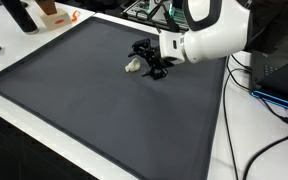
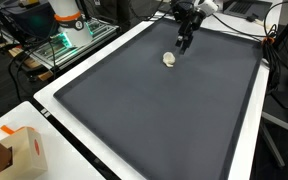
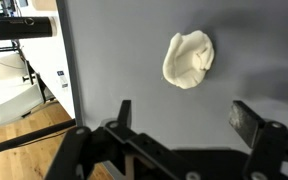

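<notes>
A small cream-white crumpled lump point(image 3: 188, 59) lies on the dark grey mat point(image 3: 124, 60). In both exterior views the lump point(image 1: 132, 66) point(image 2: 169, 59) rests on the mat's far part. My gripper point(image 3: 187, 118) hovers just beside and above it, jaws spread wide with nothing between them. In the wrist view the lump sits a little beyond the gap between the two black fingers point(image 3: 248, 122). In the exterior views the gripper point(image 1: 152, 62) point(image 2: 183, 37) stands next to the lump, not touching it.
The mat point(image 1: 104, 100) covers most of a white table point(image 2: 74, 110). A cardboard box point(image 2: 19, 152) stands at one corner. Cables point(image 1: 269, 100) hang beside the table edge. Shelving with equipment point(image 2: 59, 35) stands beyond the table.
</notes>
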Controlling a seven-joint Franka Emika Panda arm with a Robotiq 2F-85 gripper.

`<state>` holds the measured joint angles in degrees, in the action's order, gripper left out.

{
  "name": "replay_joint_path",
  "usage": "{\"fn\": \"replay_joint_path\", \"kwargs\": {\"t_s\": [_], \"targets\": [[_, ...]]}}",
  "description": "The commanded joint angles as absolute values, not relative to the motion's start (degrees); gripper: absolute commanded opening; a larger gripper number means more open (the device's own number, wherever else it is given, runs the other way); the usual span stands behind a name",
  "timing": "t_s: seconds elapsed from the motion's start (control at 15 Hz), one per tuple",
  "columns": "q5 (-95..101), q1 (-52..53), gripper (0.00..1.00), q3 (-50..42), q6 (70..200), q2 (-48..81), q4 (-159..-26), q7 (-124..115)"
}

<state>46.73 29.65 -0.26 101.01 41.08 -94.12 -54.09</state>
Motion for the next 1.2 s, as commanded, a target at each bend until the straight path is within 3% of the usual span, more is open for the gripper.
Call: {"fn": "replay_joint_path", "kwargs": {"t_s": [0.0, 1.13], "targets": [[48.47, 29.23, 1.0, 2.08, 98.38, 40.81, -95.88, -55.46], [50.19, 26.61, 1.0, 5.97, 100.94, 35.93, -103.37, -45.36]]}}
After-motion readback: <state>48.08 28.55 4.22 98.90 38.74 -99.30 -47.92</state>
